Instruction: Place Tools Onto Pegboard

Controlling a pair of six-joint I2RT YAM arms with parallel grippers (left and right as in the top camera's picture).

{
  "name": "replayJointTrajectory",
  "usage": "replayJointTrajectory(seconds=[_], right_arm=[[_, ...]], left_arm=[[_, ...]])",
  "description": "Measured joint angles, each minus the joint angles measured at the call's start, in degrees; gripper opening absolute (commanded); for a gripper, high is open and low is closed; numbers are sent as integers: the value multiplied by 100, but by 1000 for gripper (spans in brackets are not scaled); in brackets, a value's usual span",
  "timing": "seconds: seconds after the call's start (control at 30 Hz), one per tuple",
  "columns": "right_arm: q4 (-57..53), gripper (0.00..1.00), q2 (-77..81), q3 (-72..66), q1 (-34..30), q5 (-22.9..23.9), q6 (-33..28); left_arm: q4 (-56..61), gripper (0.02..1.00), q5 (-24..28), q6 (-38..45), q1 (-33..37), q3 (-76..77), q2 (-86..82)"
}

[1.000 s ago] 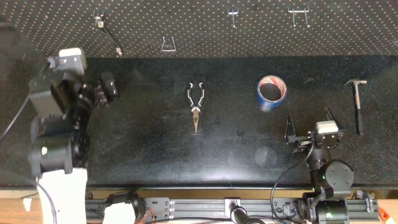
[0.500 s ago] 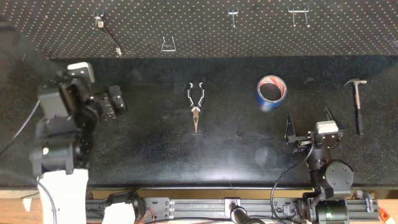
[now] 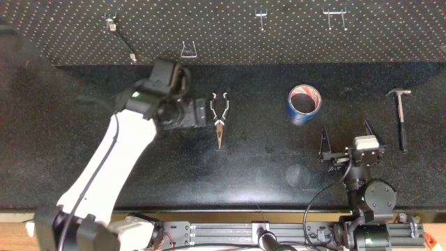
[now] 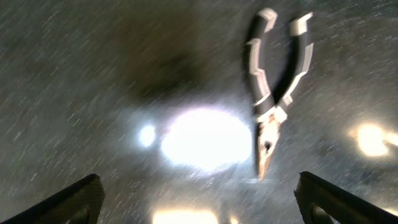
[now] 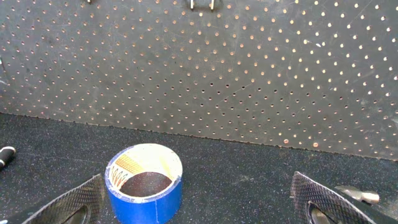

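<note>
Pincers: both spread wide, nothing held.
Left pincer (image 4: 199, 199): over counter (image 4: 93, 74), near pliers (image 4: 272, 117).
Right pincer (image 5: 199, 200): facing tape roll (image 5: 144, 183).

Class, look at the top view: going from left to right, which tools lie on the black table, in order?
pliers → tape → hammer
</note>
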Motion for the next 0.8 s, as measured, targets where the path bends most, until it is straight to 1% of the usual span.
replayJointTrajectory(seconds=[0.2, 0.4, 0.6, 0.8], right_arm=[[2, 976, 0, 2, 0, 0, 0], [2, 976, 0, 2, 0, 0, 0], [2, 976, 0, 2, 0, 0, 0], [2, 976, 0, 0, 0, 0, 0]], left_arm=[[2, 996, 20, 7, -424, 1106, 1217], [-39, 996, 164, -90, -516, 1882, 1873], [-129, 996, 192, -243, -588, 2131, 2271], [-184, 996, 96, -503, -743, 2135, 2435]])
